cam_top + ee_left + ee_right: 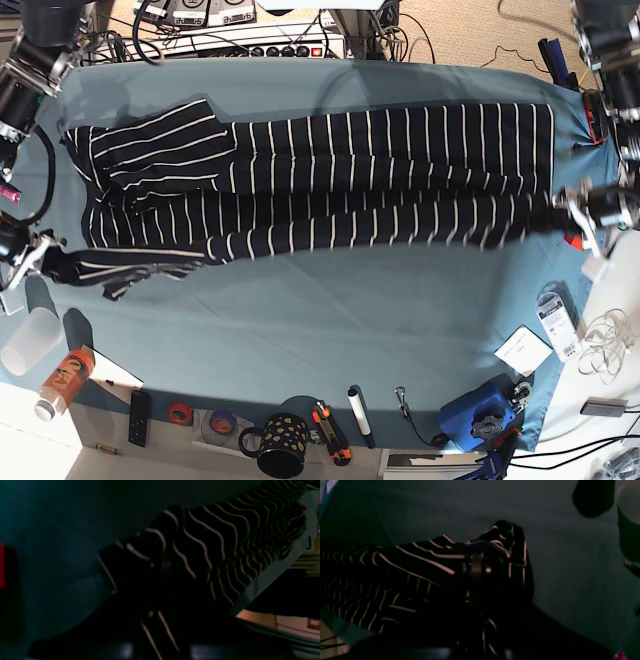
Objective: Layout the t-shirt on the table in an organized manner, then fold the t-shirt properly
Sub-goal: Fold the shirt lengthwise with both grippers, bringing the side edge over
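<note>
One t-shirt (330,180), two claws clamped

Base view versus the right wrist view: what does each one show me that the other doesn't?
Only the base view shows the whole t-shirt spread lengthwise across the table, both arms at its ends, and the clutter along the near edge, such as the spotted black mug and the blue tool. Only the right wrist view shows the right gripper shut on a bunched fold of striped fabric, up close. Both show the shirt lying on the teal cloth and the translucent cup beside it.
</note>
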Available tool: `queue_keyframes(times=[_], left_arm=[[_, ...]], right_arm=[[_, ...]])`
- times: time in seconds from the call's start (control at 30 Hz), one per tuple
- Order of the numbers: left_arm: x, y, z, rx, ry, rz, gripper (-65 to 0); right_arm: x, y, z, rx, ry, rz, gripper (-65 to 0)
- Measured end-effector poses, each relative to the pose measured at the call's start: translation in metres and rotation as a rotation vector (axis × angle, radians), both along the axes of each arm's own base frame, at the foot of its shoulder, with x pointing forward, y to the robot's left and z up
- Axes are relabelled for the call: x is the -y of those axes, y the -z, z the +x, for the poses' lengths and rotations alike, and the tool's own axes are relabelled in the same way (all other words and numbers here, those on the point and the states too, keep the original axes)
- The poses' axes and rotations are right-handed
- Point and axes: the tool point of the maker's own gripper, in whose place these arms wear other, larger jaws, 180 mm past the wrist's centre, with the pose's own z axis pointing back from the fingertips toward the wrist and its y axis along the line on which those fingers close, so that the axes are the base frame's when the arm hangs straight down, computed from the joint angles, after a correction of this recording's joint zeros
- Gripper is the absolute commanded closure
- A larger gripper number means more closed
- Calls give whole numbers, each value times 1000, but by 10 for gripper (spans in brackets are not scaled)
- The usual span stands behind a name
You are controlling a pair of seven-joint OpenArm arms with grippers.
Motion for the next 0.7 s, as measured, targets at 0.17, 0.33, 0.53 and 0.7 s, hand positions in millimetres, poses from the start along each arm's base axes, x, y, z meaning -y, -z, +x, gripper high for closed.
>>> queue_keyframes(times=[0.17, 0.33, 0.53, 0.7], left_arm=[[-16, -6, -3, 22, -58, -5, 0], [-20, 4, -19, -8, -74, 0, 0], [-20, -8, -27, 38, -50, 51, 0], [-15, -10, -37, 55, -15, 81, 0]], right_arm=[[-2, 2, -7, -4, -11, 27, 0], [-11, 16, -20, -33, -34, 81, 0], [-10, 29, -33, -69, -28, 92, 0], [10, 7, -34, 19, 43, 132, 0]])
